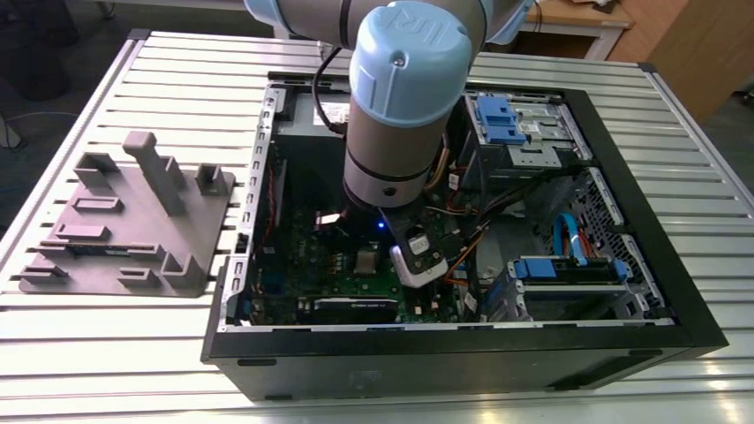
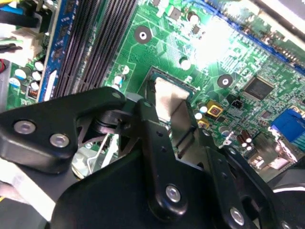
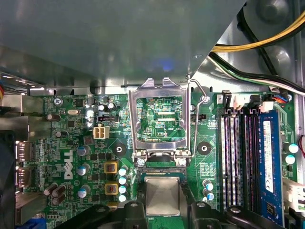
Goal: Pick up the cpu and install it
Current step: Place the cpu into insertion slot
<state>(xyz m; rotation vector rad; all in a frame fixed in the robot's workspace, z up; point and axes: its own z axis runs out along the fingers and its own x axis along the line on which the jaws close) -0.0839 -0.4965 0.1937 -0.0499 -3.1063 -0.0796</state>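
A slatted metal counter [image 1: 141,353] carries an open computer case [image 1: 471,353], and the arm [image 1: 401,115] reaches down into it over the green motherboard [image 3: 71,143]. In the first wrist view the socket frame [image 3: 157,86] stands flipped open with its wire lever [image 3: 195,124] raised alongside. The cpu [image 3: 163,195] lies flat just past the frame's hinge edge, inside the dark socket border, either seated or just above it. The hand [image 2: 167,119] straddles the chip in the second wrist view. I cannot tell whether it is pinching the cpu or standing just clear of it. The step in hand looks like the placing itself, late in the task. To do it well, I judge, the chip should be kept level, with its edges parallel to the frame's hinge edge. It should meet the socket with no sideways push, since the contacts beneath would likely bend easily. The open frame and its lever are the nearest obstacles. Small capacitors [image 3: 122,179] crowd the board near the hinge, memory slots [image 3: 233,152] run along the frame's lever side, and yellow and black cables [image 3: 267,33] hang beyond its far end. A grey fixture tray [image 1: 118,230] sits well apart from the frame, outside the case, at the exterior view's left.
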